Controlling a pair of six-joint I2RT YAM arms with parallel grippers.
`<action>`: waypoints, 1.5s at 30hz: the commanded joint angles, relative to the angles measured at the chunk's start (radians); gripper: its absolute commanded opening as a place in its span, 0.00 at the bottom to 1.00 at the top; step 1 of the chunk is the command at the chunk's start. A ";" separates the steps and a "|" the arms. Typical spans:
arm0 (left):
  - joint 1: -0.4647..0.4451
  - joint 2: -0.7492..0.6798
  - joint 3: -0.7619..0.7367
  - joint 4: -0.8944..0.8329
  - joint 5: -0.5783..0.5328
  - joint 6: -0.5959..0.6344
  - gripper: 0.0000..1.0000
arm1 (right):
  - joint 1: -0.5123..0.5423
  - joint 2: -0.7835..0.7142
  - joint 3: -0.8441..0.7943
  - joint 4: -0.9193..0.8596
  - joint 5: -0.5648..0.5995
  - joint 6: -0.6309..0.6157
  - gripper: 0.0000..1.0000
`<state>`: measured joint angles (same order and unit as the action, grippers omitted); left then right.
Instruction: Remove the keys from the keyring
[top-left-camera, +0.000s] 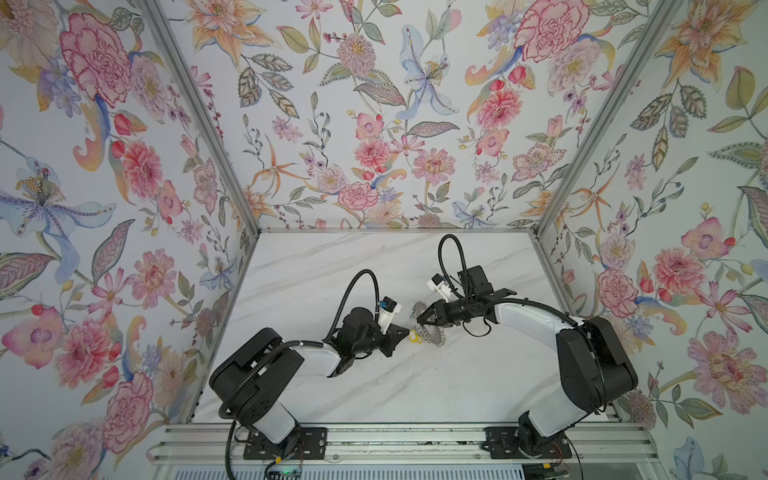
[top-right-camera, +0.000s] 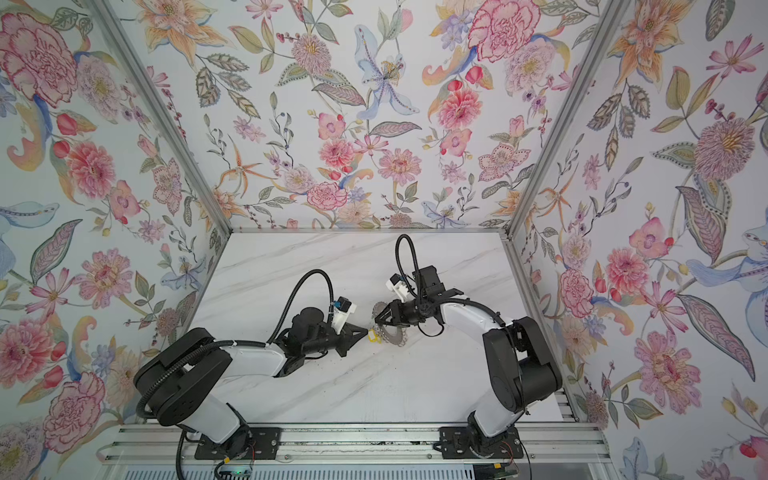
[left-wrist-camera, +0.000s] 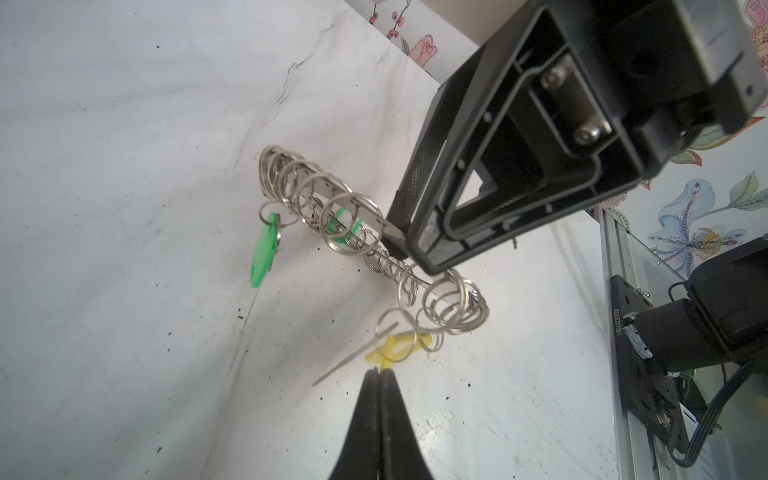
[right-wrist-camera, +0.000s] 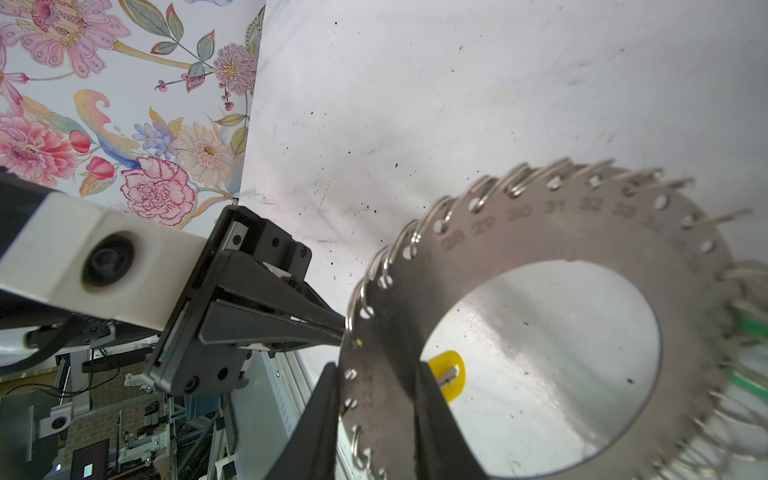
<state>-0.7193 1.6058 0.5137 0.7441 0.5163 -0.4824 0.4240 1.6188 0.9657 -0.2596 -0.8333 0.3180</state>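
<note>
The marble tabletop (top-left-camera: 374, 270) carries both arms at its centre. The right gripper (right-wrist-camera: 376, 399) clamps the rim of the keyring (right-wrist-camera: 498, 232), a numbered steel disc fringed with wire loops, holding it tilted above the table just past centre toward 3 o'clock. At the disc's 9 o'clock edge in both top views, the left gripper (left-wrist-camera: 381, 372) pinches the yellow-tagged key (left-wrist-camera: 395, 347), jaws nearly together. Two green-tagged keys (left-wrist-camera: 264, 249) hang from loops on the disc's far side.
</note>
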 joint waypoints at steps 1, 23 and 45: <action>-0.006 0.020 0.022 0.019 -0.005 -0.005 0.14 | 0.007 -0.008 0.043 -0.028 -0.016 -0.025 0.13; -0.042 -0.021 0.036 0.075 0.050 0.000 0.39 | 0.036 -0.051 0.090 -0.068 -0.013 -0.004 0.13; -0.043 -0.035 0.040 0.005 -0.044 0.033 0.01 | 0.043 -0.055 0.087 -0.068 -0.023 -0.007 0.13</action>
<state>-0.7586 1.5909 0.5461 0.7444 0.4931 -0.4583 0.4637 1.5986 1.0267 -0.3252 -0.8303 0.3157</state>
